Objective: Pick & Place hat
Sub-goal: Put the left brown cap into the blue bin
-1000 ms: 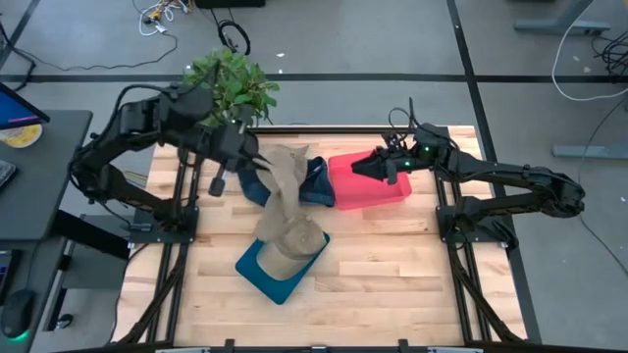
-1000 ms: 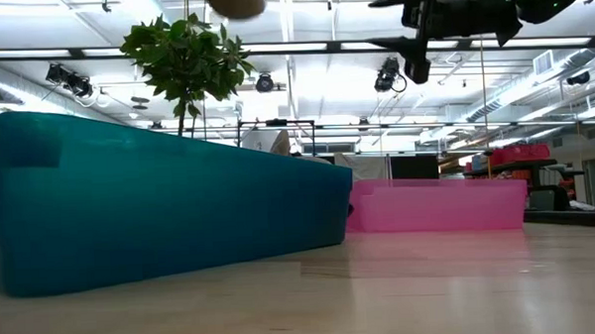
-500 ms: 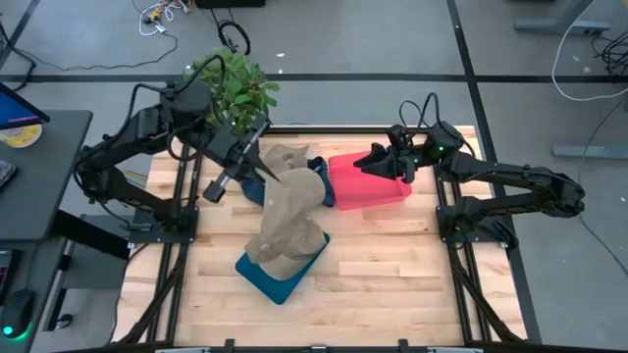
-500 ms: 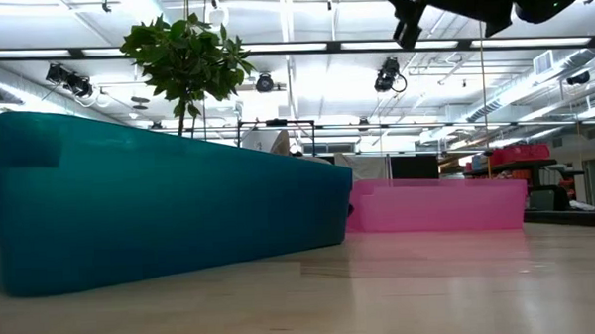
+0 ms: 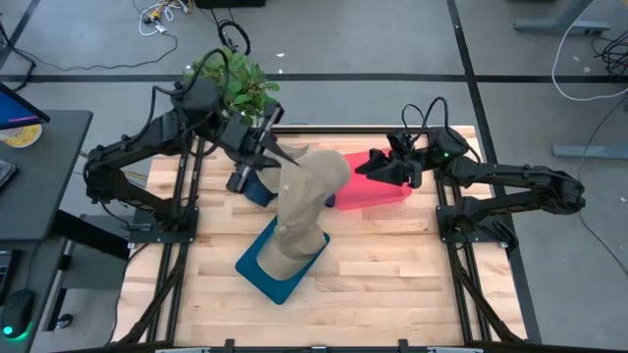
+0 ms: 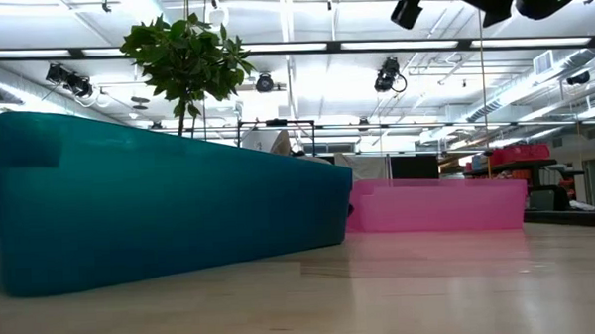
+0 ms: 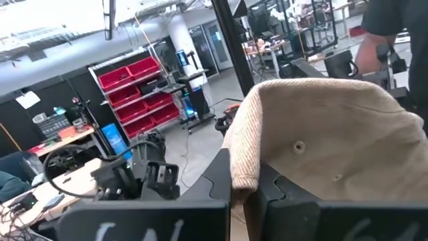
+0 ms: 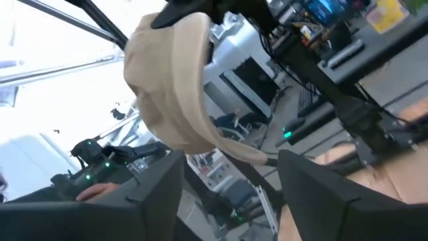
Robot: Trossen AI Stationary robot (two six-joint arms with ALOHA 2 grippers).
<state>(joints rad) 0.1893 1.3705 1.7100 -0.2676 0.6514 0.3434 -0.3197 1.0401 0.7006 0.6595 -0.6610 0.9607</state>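
Because the tan cap [image 5: 306, 211] is drooping limply (soft, light), the left gripper [image 5: 279, 160] is pinching its edge; the right gripper [image 5: 378, 167] is hanging open.

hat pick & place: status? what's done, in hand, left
Done: the tan hat is picked up, pinched in the shut left gripper and raised above the table.
In hand: the hat hangs over the teal bin, between it and the pink bin. The right gripper is open, empty, over the pink bin.
Left: release; the hat is not yet set down anywhere.
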